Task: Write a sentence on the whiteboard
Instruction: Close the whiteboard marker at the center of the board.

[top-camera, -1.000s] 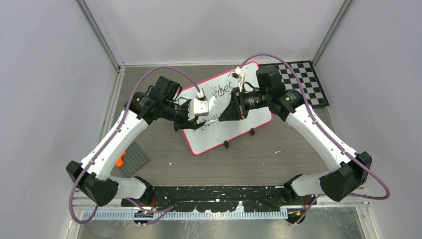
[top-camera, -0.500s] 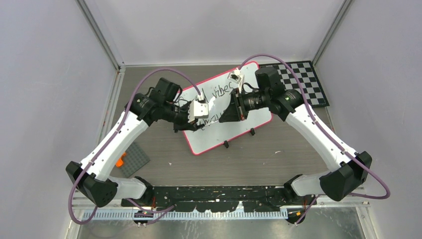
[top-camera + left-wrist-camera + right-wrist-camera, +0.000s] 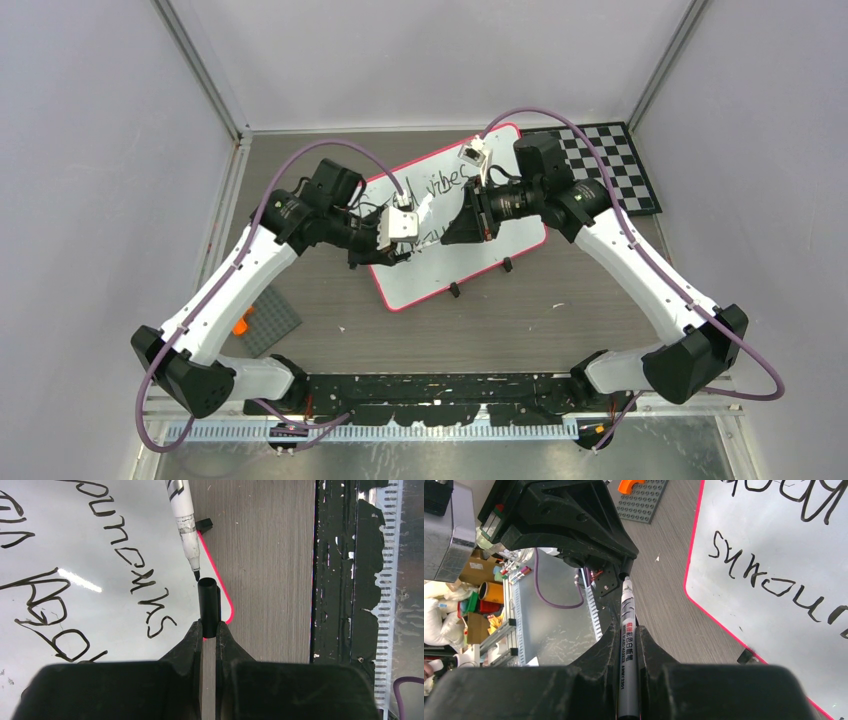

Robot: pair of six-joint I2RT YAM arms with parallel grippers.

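Two lines of black marker script form the sentence (image 3: 131,560) on the whiteboard (image 3: 440,275). The board lies flat at mid-table, with its long axis running from near-left to far-right.

Both arms reach forward and bend inward, so their wrists face each other above the board's left half.

- **Left gripper** (image 3: 209,630): fingers nearly closed, clamping a black cap (image 3: 208,602) with its open mouth facing the marker.
- **Right gripper** (image 3: 626,635): fingers closed on the barrel of a marker (image 3: 627,625). The tip points at the cap and sits just short of its mouth.

A checkerboard mat (image 3: 610,165) lies just beyond the board's far-right corner.
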